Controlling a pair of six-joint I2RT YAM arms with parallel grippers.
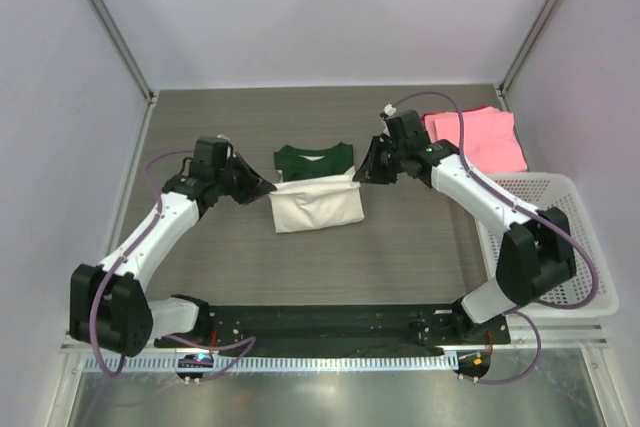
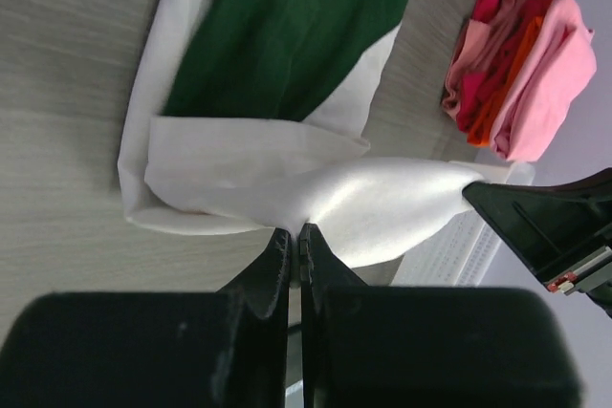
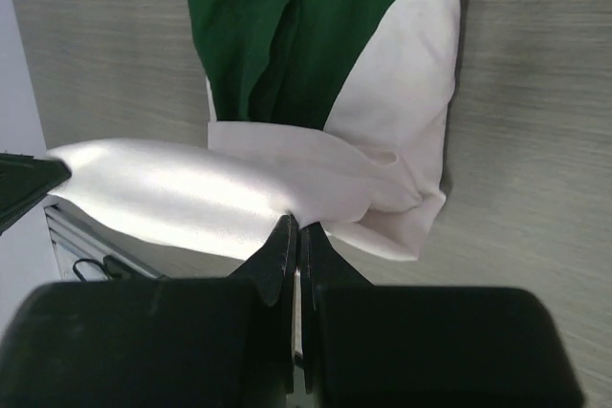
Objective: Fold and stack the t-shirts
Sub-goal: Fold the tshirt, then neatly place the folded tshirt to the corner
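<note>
While the left gripper (image 2: 298, 236) has its fingers pressed together on one side edge of the cream-and-green shirt (image 1: 315, 202), the right gripper (image 3: 296, 231) pinches the opposite edge just as tightly, and the cream cloth runs taut between the two. The shirt lies mid-table (image 1: 410, 247), green collar end toward the far side. The pile of folded pink, red and orange shirts (image 1: 480, 137) sits at the far right, beside the white basket (image 1: 575, 197).

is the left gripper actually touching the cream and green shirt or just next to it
Touching. The left wrist view shows the left gripper pinched shut on a fold of the cream-and-green t-shirt, cloth running right into the fingertips.
</note>
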